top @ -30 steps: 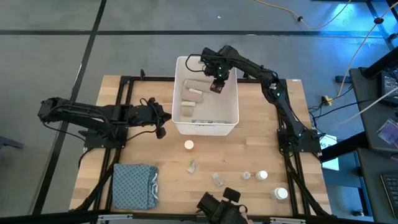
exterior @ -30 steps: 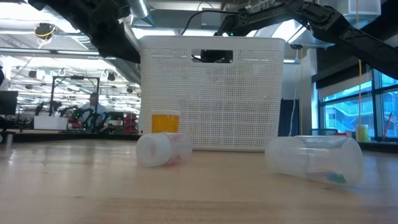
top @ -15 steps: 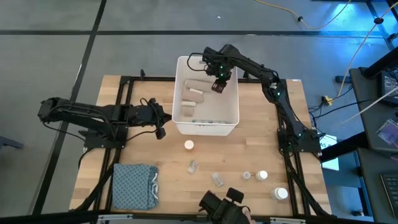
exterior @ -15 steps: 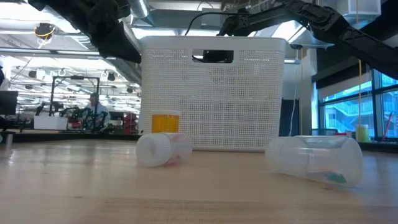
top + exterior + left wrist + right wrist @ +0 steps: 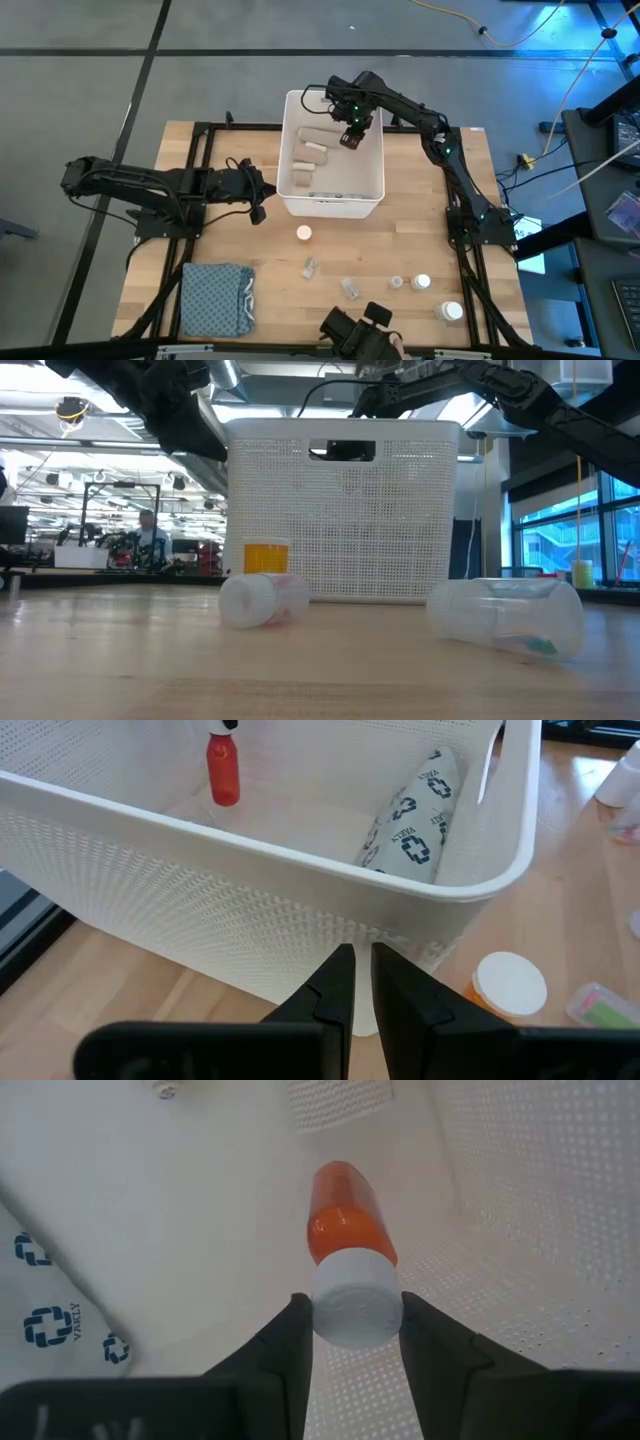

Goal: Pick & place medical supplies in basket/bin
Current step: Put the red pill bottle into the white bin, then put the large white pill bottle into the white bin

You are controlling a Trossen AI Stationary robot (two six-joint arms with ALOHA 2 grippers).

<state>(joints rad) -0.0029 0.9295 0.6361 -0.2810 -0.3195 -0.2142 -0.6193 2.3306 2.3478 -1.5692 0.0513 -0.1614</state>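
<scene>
White perforated bin (image 5: 330, 207) at the far middle of the worktop (image 5: 420, 240): tall, stiff walls, open top. Inside lie beige bandage rolls (image 5: 309, 152) and, along the near wall, a flat packet printed with crosses (image 5: 412, 820). Right gripper (image 5: 350, 134) hangs over the bin's far right corner, its fingers (image 5: 275, 1355) clamped on the white cap of an orange pill bottle (image 5: 345, 1220), which points down into the bin. The bottle is probably light, rigid and smooth; the cap's edge gives the surest hold, and a short drop should not harm it. Left gripper (image 5: 356, 982) waits just outside the bin's left wall, fingers together and empty. Still on the worktop near the front: a white-capped orange bottle (image 5: 303, 233), clear vials (image 5: 310, 267), and small white bottles (image 5: 421, 283), all likely light and prone to roll
</scene>
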